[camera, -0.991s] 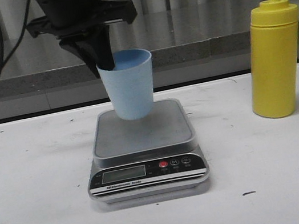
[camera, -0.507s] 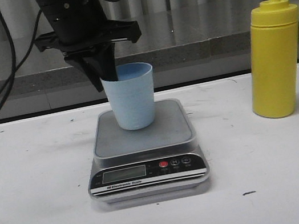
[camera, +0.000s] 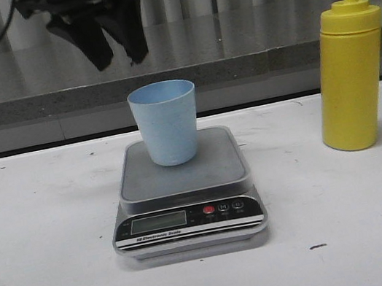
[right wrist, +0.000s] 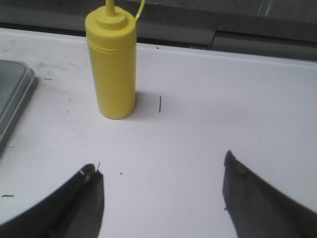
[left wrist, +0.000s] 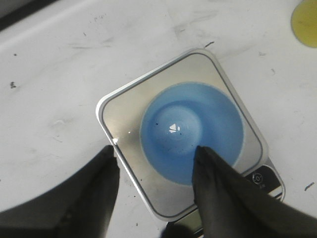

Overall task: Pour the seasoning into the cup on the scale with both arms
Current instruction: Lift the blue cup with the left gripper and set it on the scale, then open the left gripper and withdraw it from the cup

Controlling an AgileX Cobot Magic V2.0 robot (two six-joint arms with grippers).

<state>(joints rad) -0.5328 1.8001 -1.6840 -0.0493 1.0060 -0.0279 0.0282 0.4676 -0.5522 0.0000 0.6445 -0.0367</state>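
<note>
With the small light blue plastic cup (camera: 166,122) standing on the silver-grey digital scale (camera: 183,192) mid-tabletop, I see my left pincer (camera: 113,44) released above it. The tall yellow squeeze bottle (camera: 350,64) stands upright near the tabletop's right edge, ahead of my released right pincer (right wrist: 161,198), the nearer one.

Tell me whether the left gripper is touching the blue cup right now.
Apart. In the front view the left gripper hangs open above the cup, with grey background showing between its fingertips and the rim.

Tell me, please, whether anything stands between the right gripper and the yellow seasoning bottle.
Nothing visible does. In the right wrist view, only bare white table lies between the open right gripper and the upright seasoning bottle.
</note>
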